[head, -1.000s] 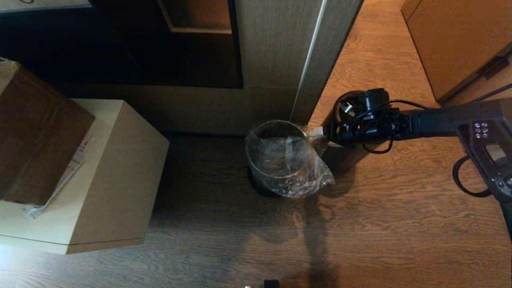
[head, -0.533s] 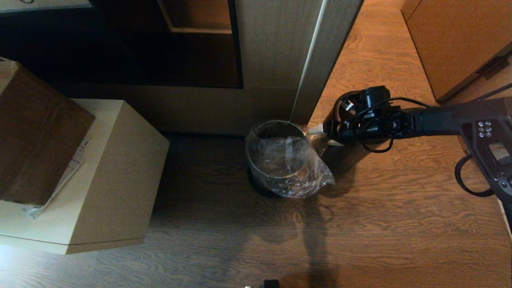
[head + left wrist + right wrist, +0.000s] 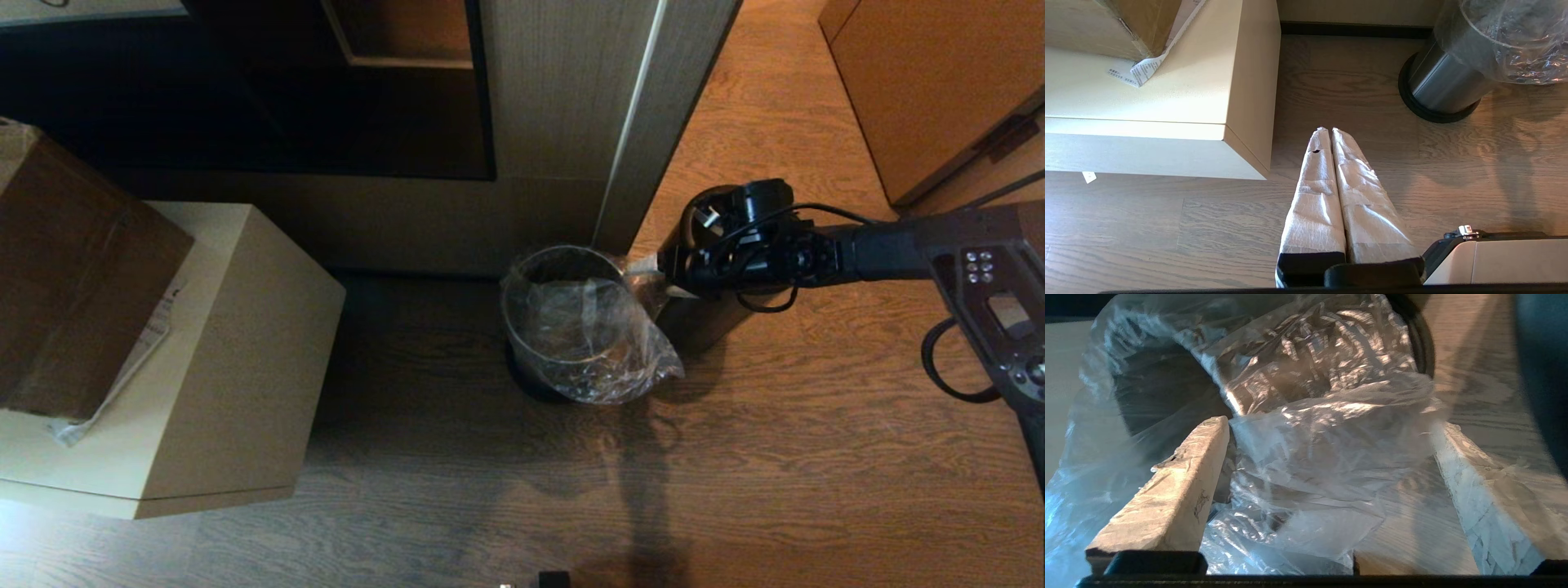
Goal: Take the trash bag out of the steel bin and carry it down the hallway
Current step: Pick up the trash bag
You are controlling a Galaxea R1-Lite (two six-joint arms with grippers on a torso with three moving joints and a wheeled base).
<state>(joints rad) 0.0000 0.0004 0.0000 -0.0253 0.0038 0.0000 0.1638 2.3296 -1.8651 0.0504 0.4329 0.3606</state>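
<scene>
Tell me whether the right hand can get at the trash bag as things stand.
Probably yes. The right hand is open at the steel bin, and loose plastic of the trash bag lies between its fingers; nothing blocks it.

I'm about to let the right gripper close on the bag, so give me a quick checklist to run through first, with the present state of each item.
1. Right gripper open wide: ok; its fingers stand well apart.
2. Loose plastic of the trash bag lies between those fingers: ok.
3. Bag is draped over the rim of the steel bin, not yet lifted: ok.
4. Fingers clear of the bin's rim, so only plastic gets pinched: cannot tell.
5. Left gripper out of the way: ok; shut, high over the floor, apart from the bin.
6. Room beside the bin: ok; the beige box stands apart from it.
</scene>
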